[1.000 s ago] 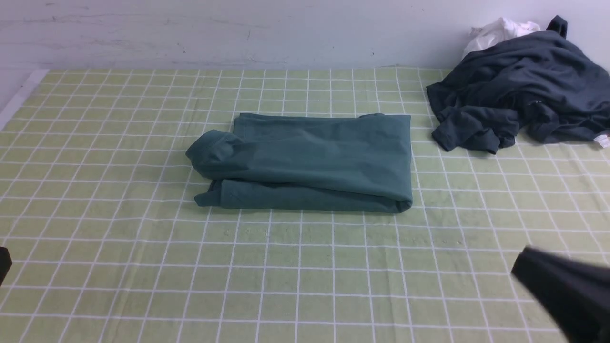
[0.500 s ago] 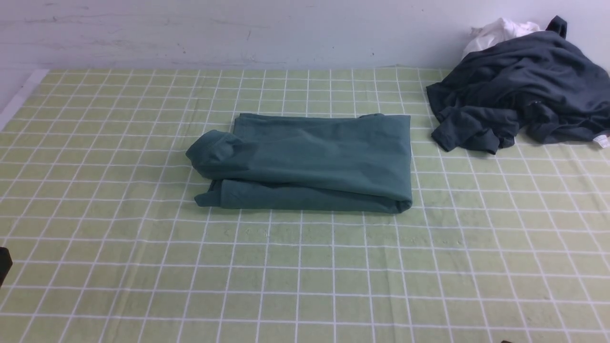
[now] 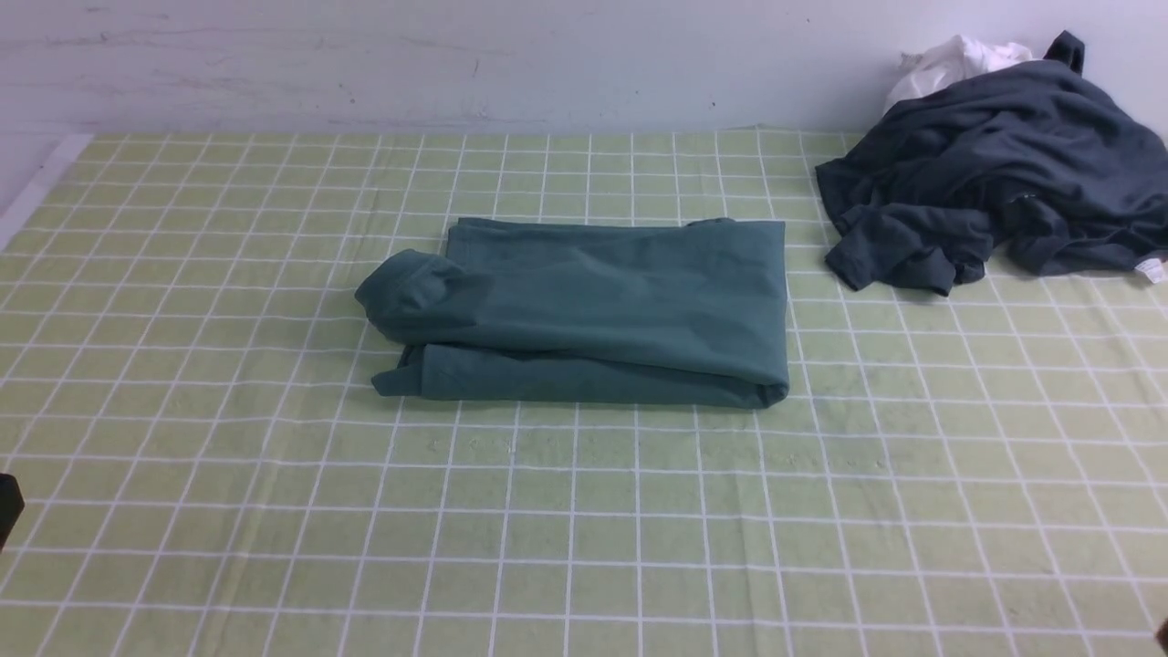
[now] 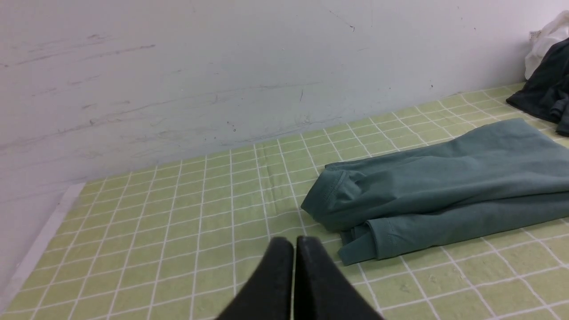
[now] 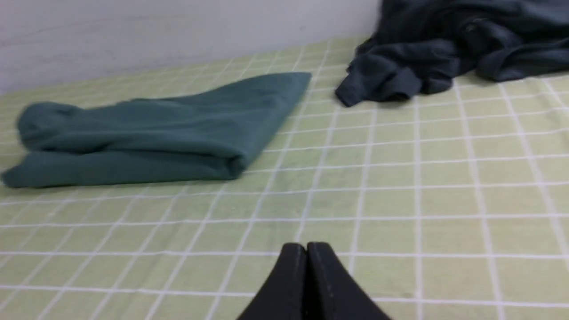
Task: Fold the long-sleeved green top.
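- Two black grippers are pressed shut and hold nothing; only the wrist views show this.
- At the far left of the front view a small black corner of the left arm (image 3: 7,509) shows at the picture's edge; its fingertips are outside that view.
- From the left wrist view, the left gripper (image 4: 294,242) hangs with its two fingers touching each other, above the green checked tablecloth with white grid lines (image 4: 178,222), near the top's bunched left end but apart from it.
- That same view shows a stitched hem on the rolled left end, a detail too small to make out from the front.
- In the middle of the cloth (image 3: 584,511) lies the dark teal-green long-sleeved jersey top (image 3: 584,310), folded into a flat, layered rectangle; its left end is rounded and lumpy, its right edge straight.
- Well right of it, by the pale wall (image 3: 456,64), a crumpled charcoal-grey garment (image 3: 995,182) is heaped, with a small white cloth (image 3: 949,59) behind it.
- The white cloth does not show in the right wrist view.
- The right gripper (image 5: 306,246) shows only in its own wrist view: fingers closed together, above bare tablecloth (image 5: 400,186), well apart from the top (image 5: 155,129) and the grey garment (image 5: 444,53).
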Robot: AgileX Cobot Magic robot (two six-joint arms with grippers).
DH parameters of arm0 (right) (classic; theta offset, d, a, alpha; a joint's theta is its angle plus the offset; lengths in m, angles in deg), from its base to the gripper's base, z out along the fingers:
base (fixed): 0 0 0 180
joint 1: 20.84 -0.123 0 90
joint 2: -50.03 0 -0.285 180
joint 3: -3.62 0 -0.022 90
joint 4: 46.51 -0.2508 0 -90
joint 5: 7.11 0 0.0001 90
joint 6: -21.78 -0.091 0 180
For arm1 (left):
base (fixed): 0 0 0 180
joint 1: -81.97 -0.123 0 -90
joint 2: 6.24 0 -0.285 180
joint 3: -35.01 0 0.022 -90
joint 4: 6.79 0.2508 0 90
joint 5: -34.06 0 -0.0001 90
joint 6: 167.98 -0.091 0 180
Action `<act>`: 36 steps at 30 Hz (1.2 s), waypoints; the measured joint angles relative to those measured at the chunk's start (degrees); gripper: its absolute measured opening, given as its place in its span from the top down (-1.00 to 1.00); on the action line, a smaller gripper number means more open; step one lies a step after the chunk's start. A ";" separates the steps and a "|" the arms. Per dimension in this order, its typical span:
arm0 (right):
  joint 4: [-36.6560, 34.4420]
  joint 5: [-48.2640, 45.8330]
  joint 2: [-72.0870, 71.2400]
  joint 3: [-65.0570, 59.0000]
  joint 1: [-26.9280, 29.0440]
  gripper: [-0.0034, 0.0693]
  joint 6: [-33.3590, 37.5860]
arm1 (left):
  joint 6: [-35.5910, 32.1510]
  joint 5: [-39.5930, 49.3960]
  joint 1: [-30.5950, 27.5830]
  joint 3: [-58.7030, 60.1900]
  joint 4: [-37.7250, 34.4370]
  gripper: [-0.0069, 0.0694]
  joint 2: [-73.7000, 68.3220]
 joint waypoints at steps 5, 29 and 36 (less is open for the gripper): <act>-0.40 -0.34 0.00 0.06 6.38 0.93 2.64 | 0.00 0.00 0.00 0.00 0.00 0.83 0.00; -0.55 -0.46 0.00 0.06 8.18 0.93 3.01 | 0.00 -0.45 0.00 1.14 0.00 0.83 1.31; -0.57 -0.46 0.00 0.06 8.18 0.93 3.01 | 0.13 -1.84 -0.08 10.02 3.34 0.83 9.51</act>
